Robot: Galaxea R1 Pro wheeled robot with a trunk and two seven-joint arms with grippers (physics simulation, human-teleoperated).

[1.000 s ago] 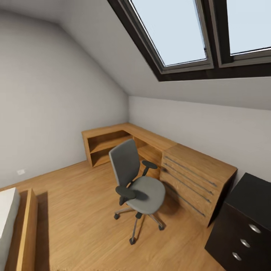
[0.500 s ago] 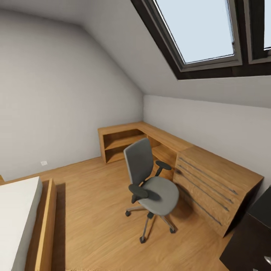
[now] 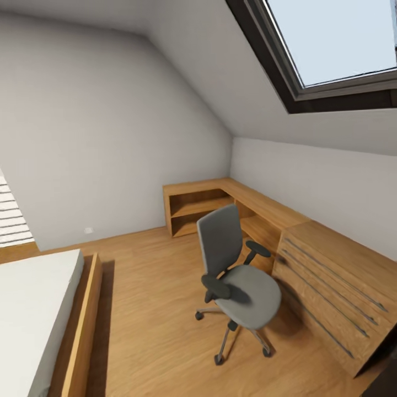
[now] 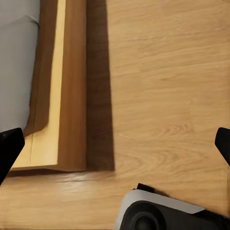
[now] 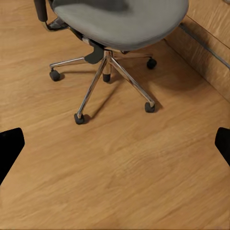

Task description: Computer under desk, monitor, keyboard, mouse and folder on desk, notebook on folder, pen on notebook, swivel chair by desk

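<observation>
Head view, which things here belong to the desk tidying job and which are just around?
Part of the job: swivel chair, seat bare, no folder on it.

Just around: bed, light-wood corner shelf unit, wooden drawer chest, skylight.

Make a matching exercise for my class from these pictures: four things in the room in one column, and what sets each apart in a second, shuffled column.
Things:
1. swivel chair
2. drawer chest
3. bed
4. skylight

Descriptions:
A. set in the sloped ceiling, dark frame
B. pale mattress in a light-wood frame
C. grey seat on a metal five-star base
D. light wood, long horizontal handles

Pairs: 1-C, 2-D, 3-B, 4-A
</observation>
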